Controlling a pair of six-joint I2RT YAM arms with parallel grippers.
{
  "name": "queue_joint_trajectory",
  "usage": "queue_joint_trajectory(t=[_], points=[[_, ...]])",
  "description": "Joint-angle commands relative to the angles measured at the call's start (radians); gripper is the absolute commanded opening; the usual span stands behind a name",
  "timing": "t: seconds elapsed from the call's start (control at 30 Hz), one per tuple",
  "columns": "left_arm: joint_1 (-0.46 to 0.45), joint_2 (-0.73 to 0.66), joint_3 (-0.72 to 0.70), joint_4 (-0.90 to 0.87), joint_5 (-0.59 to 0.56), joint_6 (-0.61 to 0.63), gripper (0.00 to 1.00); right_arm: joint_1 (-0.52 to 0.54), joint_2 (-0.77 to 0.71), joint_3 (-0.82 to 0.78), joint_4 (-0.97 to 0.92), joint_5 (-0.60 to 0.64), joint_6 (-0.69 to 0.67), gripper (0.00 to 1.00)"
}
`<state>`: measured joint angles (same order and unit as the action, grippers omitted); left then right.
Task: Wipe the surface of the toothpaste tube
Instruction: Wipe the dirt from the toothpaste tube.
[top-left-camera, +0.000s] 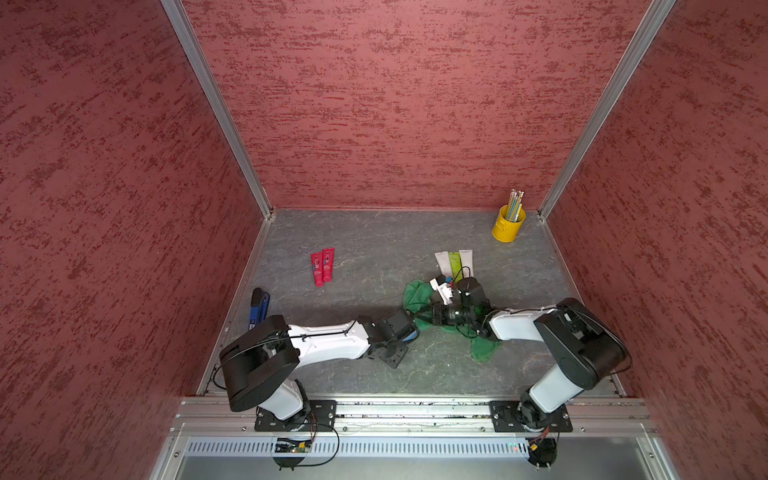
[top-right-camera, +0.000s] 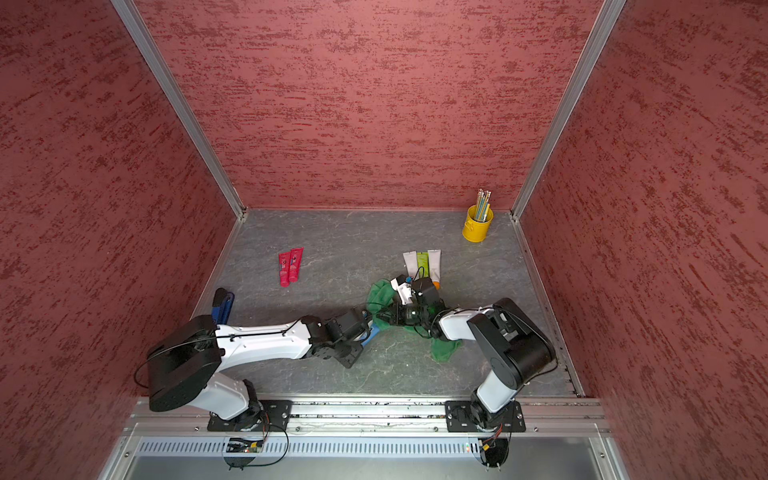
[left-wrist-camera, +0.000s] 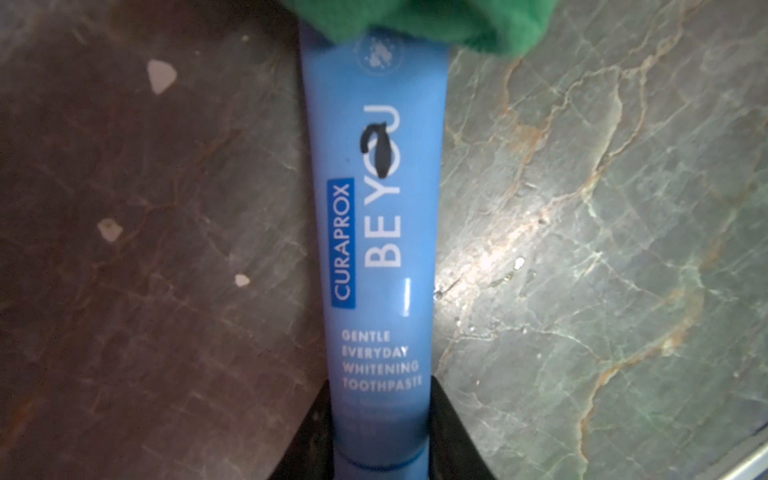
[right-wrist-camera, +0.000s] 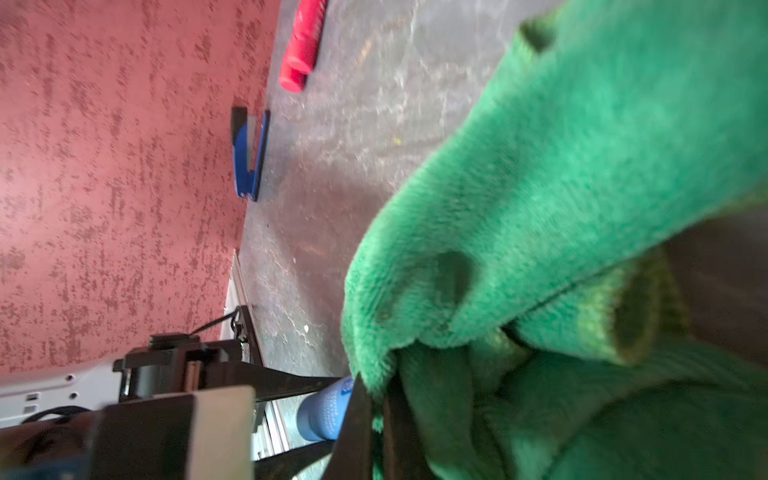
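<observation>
Well left of the green cloth (top-left-camera: 417, 293) we see a blue tool (top-left-camera: 259, 309) and two red tubes (top-left-camera: 323, 266). The left gripper (left-wrist-camera: 380, 411), barely parted, clamps the toothpaste tube (left-wrist-camera: 374, 249) at the cloth's left edge. The cloth hides the tube's far end, and the cap is cut off. The right gripper (right-wrist-camera: 376, 424) is pinched tight on the cloth. Just behind the cloth, the wrist partly blocks three pale tubes (top-left-camera: 455, 262). Far right stands a yellow pencil cup (top-left-camera: 509, 224).

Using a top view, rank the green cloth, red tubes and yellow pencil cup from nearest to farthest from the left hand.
1. Green cloth, beside the left hand.
2. Red tubes, back left.
3. Yellow pencil cup, far right corner.
</observation>
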<state>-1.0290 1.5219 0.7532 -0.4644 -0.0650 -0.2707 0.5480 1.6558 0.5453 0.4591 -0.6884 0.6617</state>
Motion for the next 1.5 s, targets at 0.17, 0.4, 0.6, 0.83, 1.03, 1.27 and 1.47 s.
queue_joint_trajectory(t=[0.17, 0.4, 0.6, 0.83, 1.03, 1.27, 1.47], points=[[-0.001, 0.004, -0.009, 0.013, -0.010, -0.009, 0.18, 0.099, 0.061, 0.014, -0.055, 0.050, -0.042, 0.00], [0.001, -0.002, -0.014, 0.018, -0.012, -0.010, 0.13, 0.215, 0.104, -0.013, 0.110, -0.074, 0.067, 0.00], [0.000, -0.011, -0.020, 0.022, -0.015, -0.011, 0.12, 0.211, 0.042, -0.026, -0.038, 0.074, 0.000, 0.00], [-0.003, -0.033, -0.032, 0.028, -0.022, -0.012, 0.11, 0.129, -0.025, 0.060, -0.289, 0.437, -0.094, 0.00], [-0.003, -0.043, -0.040, 0.033, -0.024, -0.013, 0.10, 0.119, 0.023, 0.116, -0.296, 0.447, -0.106, 0.00], [-0.004, -0.036, -0.037, 0.035, -0.028, -0.012, 0.10, 0.193, 0.039, 0.031, -0.112, 0.207, -0.007, 0.00], [-0.005, -0.030, -0.035, 0.032, -0.036, -0.013, 0.09, 0.286, 0.051, -0.017, 0.032, 0.107, 0.078, 0.00]])
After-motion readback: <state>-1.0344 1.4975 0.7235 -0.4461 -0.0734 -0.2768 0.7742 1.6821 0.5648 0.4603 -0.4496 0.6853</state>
